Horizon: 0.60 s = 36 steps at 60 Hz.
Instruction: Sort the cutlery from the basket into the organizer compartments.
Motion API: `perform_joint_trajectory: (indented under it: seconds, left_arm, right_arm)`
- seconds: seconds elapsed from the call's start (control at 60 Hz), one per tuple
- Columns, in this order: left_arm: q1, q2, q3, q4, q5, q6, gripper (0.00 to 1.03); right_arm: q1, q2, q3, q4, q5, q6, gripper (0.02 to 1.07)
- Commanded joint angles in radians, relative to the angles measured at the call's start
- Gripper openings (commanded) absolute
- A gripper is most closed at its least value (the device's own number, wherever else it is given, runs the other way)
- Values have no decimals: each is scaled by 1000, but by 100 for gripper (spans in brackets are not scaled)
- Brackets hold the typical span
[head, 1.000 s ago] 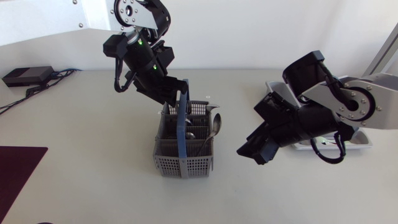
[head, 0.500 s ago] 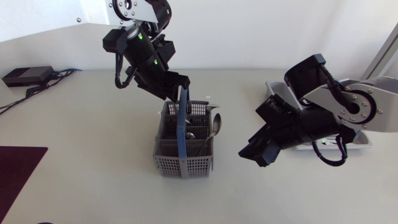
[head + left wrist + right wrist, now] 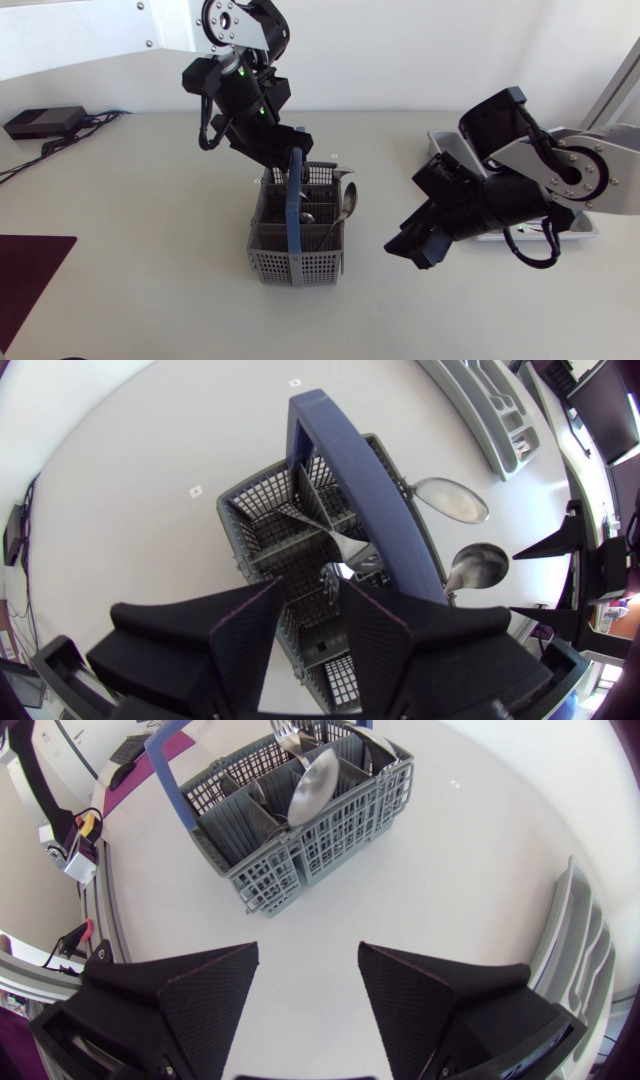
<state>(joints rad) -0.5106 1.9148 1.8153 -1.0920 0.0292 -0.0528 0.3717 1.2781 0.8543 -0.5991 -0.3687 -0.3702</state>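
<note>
Left arm point(image 3: 240, 95): comes in from the left edge and bends down over the basket.
Left jaws: parted to a middling gap with nothing between them. They hover over the basket's far end, just beside the top of its handle.
Basket point(image 3: 262, 255): grey mesh, standing on the counter point(image 3: 150, 240) between the two arms. A blue handle point(image 3: 292, 200) arches over it from far rim to near rim.
Cutlery: two spoons point(image 3: 347, 200) stand bowl-up in the compartments on the organizer's side and lean out over the rim. More silver pieces, a fork point(image 3: 285, 732) among them, sit deeper inside.
Deciding relation: the cutlery lies straight below the left jaws, long axes steeply upright. A pick would likely be a downward reach past the handle — the left arm is clearly the nearer one.
Right arm point(image 3: 540, 180): reaches in from the right and is held low.
Right jaws: spread wide and empty, above bare counter between basket and organizer. The basket lies ahead of them, well apart.
Organizer point(image 3: 442, 143): grey divided tray at the right, largely hidden under the right arm in the head view. Some cutlery can be made out in the compartments that show.
</note>
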Motion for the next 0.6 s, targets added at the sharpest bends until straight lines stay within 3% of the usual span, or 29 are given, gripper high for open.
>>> perform_joint_trajectory:
  seconds: [0.0, 0.583]
  left_arm:
    - [-12, 29, 19, -11, 0, -21, 27]
    - [-19, 47, 7, -12, 0, -12, 8]
  right_arm:
    - [-4, -11, -27, -7, 5, -9, 75]
    - [-2, -13, -47, -5, 4, -16, 75]
